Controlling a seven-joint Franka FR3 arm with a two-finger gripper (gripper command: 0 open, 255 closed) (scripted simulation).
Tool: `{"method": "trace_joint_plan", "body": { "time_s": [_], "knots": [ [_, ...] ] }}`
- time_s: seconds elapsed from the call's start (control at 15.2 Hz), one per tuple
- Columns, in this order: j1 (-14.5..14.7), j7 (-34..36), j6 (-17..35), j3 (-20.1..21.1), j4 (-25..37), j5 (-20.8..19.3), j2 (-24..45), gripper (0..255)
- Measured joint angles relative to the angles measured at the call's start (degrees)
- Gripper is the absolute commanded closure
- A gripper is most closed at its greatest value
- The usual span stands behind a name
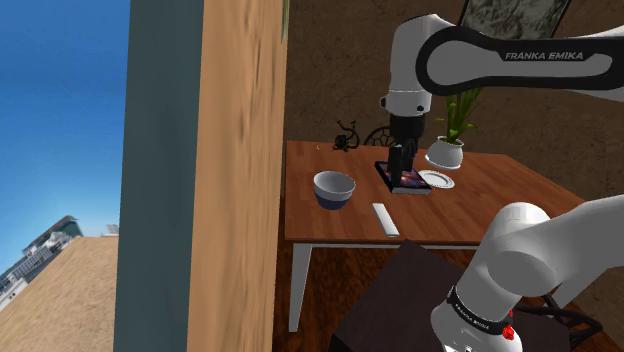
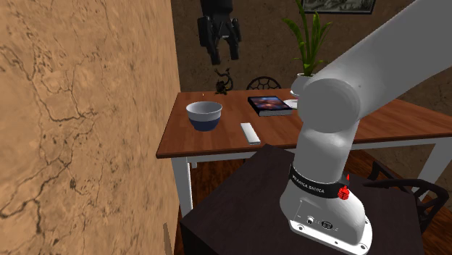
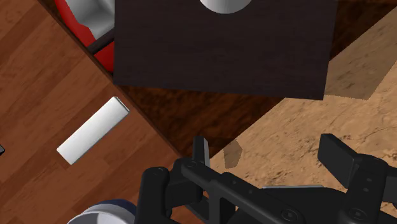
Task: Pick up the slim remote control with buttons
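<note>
Remote [image 1: 385, 218] is listed flat at the shoulder view's centre, on the table [image 1: 480, 210] right of the bowl [image 1: 334, 188]; gripper [image 2: 219, 45] is shown spread at the second exterior view's top; in the wrist view, remote is seen apart from the fingers.

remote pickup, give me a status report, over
Gripper open, empty, raised well above the table. Remote lies flat near the table's edge, plain white, untouched. Bowl sits beside it, apart; nothing on top.
</note>
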Motion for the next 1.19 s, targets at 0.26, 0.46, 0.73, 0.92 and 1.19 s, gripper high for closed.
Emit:
{"method": "trace_joint_plan", "body": {
  "time_s": [0.26, 0.46, 0.73, 0.92, 1.19],
  "knots": [
    [-1.3, 0.3, 3.7, -1.0, -2.2, -0.8, 0.9, 0],
    [-3.4, 0.5, 9.7, -2.8, -6.1, -2.3, 2.2, 0],
    [-6.2, 1.0, 17.7, -5.2, -8.9, -4.1, 6.2, 0],
    [-8.5, 1.0, 24.4, -7.4, -11.0, -5.6, 9.8, 0],
    [-11.3, 1.3, 32.6, -10.1, -11.7, -7.0, 16.0, 0]
  ]
}}
